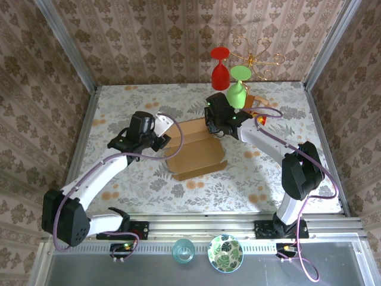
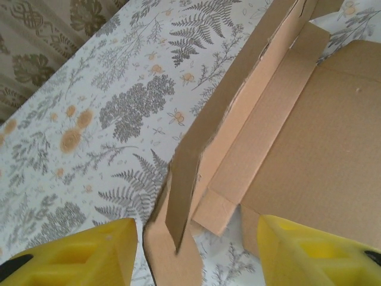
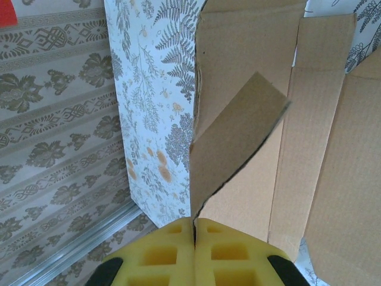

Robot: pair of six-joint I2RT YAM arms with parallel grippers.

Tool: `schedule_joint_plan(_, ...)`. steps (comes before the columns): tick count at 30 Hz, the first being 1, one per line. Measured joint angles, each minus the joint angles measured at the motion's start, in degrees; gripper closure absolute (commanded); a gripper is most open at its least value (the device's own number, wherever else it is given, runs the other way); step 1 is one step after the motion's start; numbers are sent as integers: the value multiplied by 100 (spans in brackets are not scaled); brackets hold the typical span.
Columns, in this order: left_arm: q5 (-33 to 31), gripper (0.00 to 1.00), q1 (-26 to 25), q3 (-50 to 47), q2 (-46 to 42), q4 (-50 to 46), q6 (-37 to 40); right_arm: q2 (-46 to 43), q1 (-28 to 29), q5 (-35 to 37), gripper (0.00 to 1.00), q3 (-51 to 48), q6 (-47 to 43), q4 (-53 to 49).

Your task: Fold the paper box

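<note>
Paper box (image 1: 199, 158) sits mid-counter (image 1: 238, 185), half-formed. Right hand (image 3: 194, 235) is pressed together, apparently pinching the far flap (image 3: 235, 140), which stands raised. Left hand (image 2: 196, 253) is spread, straddling the left side wall (image 2: 196, 149) without gripping it. Step: raising the walls. Next, probably: close on that wall and fold it inward.

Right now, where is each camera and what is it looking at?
Top external: high behind the arms, looking down on the table; both arms show.
Left wrist: faces the paper box's raised wall; the open left gripper's yellow fingers show.
Right wrist: faces a box flap; the shut right gripper pinches it.
All share the paper box.
</note>
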Motion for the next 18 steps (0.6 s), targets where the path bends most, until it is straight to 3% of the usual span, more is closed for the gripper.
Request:
schedule_joint_plan(6,-236,61,-142,94,503,238,323,-4,-37,-28,100,0,2,0)
schedule_joint_plan(12,-457,99,-142,210,638,348,400,-4,-66,-63,100,0,22,-2)
schedule_joint_plan(15,-501,100,-144,221,638,385,422,-7,-94,-111,100,0,22,2)
schedule_joint_plan(18,-492,100,-149,219,636,387,413,-26,-96,-133,82,-13,37,31)
